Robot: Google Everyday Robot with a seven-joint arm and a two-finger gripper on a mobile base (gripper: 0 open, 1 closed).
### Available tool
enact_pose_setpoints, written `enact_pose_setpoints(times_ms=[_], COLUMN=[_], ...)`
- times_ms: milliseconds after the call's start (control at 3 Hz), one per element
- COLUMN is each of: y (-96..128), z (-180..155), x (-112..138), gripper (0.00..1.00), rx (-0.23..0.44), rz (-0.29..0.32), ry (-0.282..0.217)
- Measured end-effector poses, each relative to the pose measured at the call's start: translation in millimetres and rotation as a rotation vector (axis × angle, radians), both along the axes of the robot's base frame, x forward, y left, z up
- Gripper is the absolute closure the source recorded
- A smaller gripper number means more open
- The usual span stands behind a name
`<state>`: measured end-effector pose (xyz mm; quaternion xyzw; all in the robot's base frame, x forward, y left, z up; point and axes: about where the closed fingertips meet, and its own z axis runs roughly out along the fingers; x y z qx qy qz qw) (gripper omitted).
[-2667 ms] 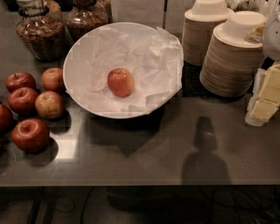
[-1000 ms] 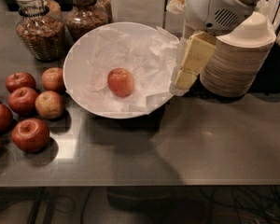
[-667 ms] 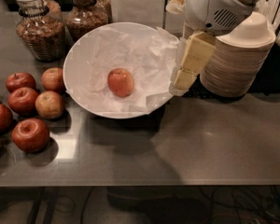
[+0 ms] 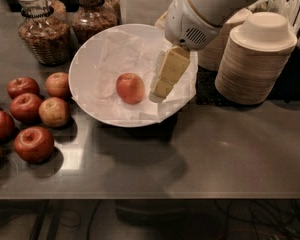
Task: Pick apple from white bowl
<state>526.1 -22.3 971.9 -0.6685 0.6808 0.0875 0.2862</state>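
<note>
The orange-red apple (image 4: 130, 88) lies in the middle of the wide white bowl (image 4: 85, 91), on crumpled white paper. My gripper (image 4: 162, 88) hangs from the white arm coming in from the upper right. Its cream-coloured fingers point down over the right part of the bowl, just right of the apple and apart from it. It holds nothing.
Several darker red apples (image 4: 32, 111) lie grouped on the dark counter left of the bowl. Two glass jars (image 4: 42, 29) stand behind it at the back left. Stacks of cream disposable bowls (image 4: 255, 59) stand at the right. The counter's front edge (image 4: 150, 196) runs along the bottom.
The arm has swung left, from beside the stacked bowls to over the bowl's right part. The gripper now hangs close to the apple. The apple has not moved.
</note>
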Motion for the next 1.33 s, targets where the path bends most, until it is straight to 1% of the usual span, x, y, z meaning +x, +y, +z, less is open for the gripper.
enact_pose_setpoints(times_ms=[333,667,1000,1333], y=[22.6,35.0,47.6,56.4], z=[-22.5,-45.4,-57.4,-68.1], x=[20.9,38.4,49.3,52.7], gripper=[0.00,0.00,0.00,0.00], rx=[0.022,0.036,0.049,0.044], rz=[0.017,0.041,0.072,0.096], ry=[0.058,0.070,0.051,0.032])
